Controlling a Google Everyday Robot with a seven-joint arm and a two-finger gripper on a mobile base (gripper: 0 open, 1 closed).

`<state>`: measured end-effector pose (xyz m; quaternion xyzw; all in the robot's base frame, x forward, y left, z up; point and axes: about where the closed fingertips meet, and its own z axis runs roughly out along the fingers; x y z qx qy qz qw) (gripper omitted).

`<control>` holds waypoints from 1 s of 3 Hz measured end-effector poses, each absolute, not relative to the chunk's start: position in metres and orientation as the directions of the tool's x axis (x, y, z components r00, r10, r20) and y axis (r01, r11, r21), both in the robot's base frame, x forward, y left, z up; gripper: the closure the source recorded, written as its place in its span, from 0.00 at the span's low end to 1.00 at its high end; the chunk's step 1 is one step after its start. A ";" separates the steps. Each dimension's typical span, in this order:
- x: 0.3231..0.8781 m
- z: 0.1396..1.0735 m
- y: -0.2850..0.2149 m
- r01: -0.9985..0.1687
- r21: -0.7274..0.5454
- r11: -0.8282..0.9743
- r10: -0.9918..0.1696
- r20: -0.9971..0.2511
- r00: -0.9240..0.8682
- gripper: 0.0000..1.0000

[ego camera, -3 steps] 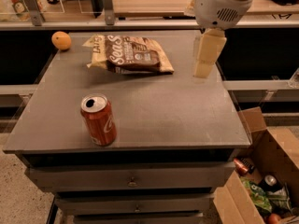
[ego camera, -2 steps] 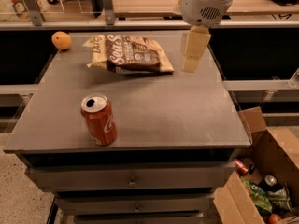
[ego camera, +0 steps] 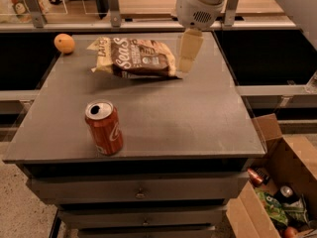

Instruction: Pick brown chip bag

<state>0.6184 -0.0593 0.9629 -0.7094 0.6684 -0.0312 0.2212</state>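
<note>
Up at the far side of the table (ego camera: 198,118), the gripper (ego camera: 189,52) hangs just beside the brown chip bag (ego camera: 141,57), apparently lining up a grab; spread or closed, I cannot tell.

The gripper (ego camera: 188,53) is hanging just beside the brown chip bag's (ego camera: 141,58) right end, contact unclear. The arm (ego camera: 200,1) is running off the top edge. The cardboard box (ego camera: 292,157) is getting cropped right and bottom, contents blurring together. The bag's small print is staying unreadable.
</note>
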 end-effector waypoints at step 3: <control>0.646 0.939 0.010 -0.915 -0.402 0.019 -0.914 -0.379 0.147 0.00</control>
